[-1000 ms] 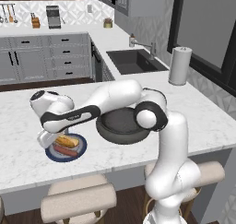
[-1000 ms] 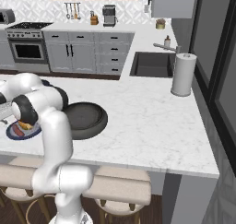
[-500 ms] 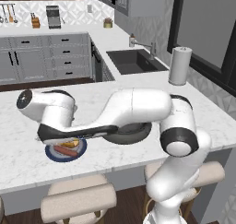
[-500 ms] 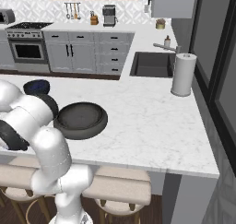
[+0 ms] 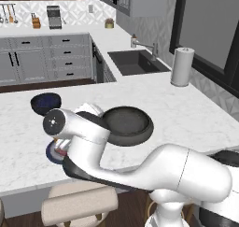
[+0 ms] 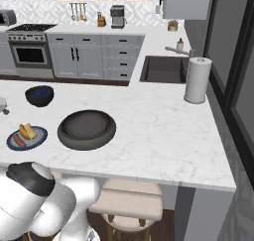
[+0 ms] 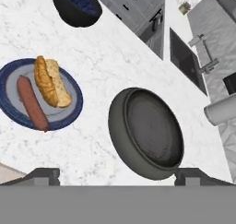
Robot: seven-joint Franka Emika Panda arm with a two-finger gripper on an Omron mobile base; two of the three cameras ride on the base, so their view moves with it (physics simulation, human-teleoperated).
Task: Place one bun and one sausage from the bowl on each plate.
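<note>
Here we see the gripper [image 7: 117,174] spread wide, holding nothing. Bare marble counter [image 7: 87,149] separates the plate [image 7: 69,114] from the bowl [image 7: 147,135].

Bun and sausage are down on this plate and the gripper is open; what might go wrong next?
1. The bowl looks empty, so nothing may be left to pick.
2. The plate sits near the counter front edge; the arm swinging low beside it might knock it.
3. The bun rests at the rim and may roll off if bumped.
</note>
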